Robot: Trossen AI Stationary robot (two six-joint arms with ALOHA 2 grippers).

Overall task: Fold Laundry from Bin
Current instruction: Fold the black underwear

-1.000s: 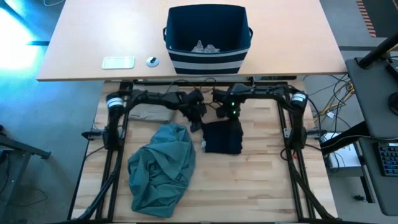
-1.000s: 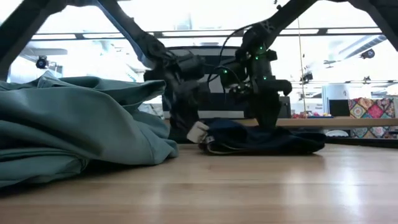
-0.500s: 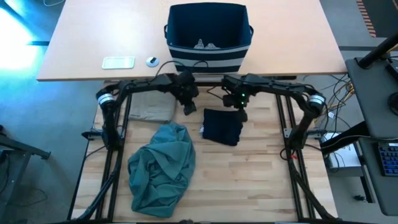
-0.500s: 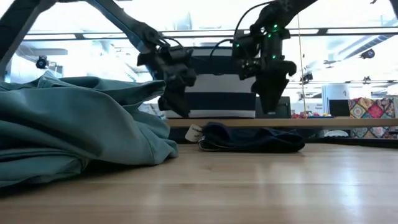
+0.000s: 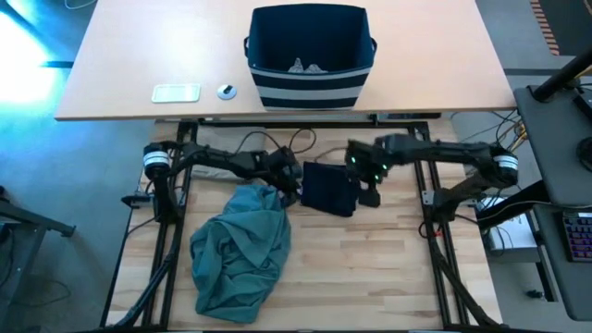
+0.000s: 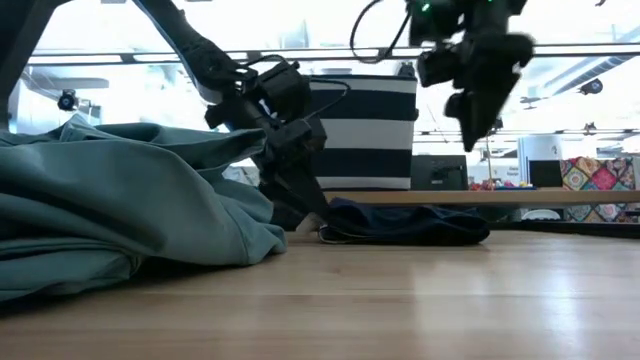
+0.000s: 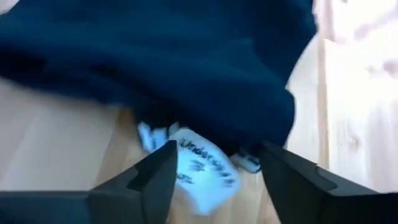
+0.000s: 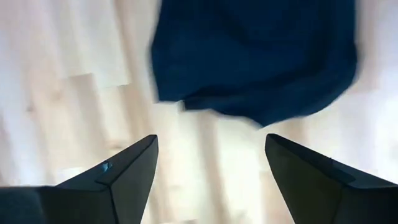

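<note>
The bin [image 5: 309, 55] stands on the far desk [image 5: 120, 55], grey pieces inside, while the teal garment [image 5: 239, 252] lies heaped near-left of the folded navy garment [image 5: 329, 188]. The left gripper [image 5: 289, 183], fingers apart, sits low at the navy garment's left edge by its white label [image 7: 202, 169]. The right gripper [image 5: 369, 192], fingers wide apart and empty, hangs above its right edge.

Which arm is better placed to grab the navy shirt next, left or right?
Probably the left. The left gripper is open and low at the navy shirt, by its white tag. The right gripper is open too, but raised above it.
</note>
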